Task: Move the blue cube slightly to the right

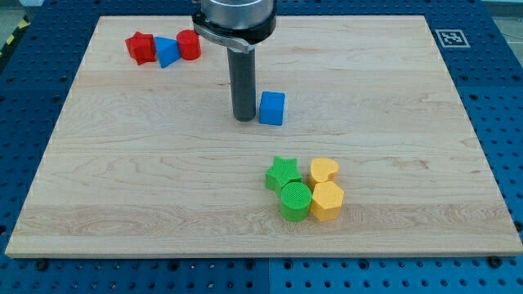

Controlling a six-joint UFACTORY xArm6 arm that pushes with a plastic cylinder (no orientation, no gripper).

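Observation:
The blue cube [272,108] sits near the middle of the wooden board [122,163]. My tip [244,118] rests on the board just to the cube's left, very close to its left face, perhaps touching it. The dark rod rises from the tip to the arm's head at the view's top.
At the view's top left a red star-like block [140,47], a blue triangular block [167,52] and a red cylinder [189,45] stand together. Below the cube a green star [283,173], a green cylinder [295,201], a yellow heart [324,171] and a yellow hexagon [327,201] cluster.

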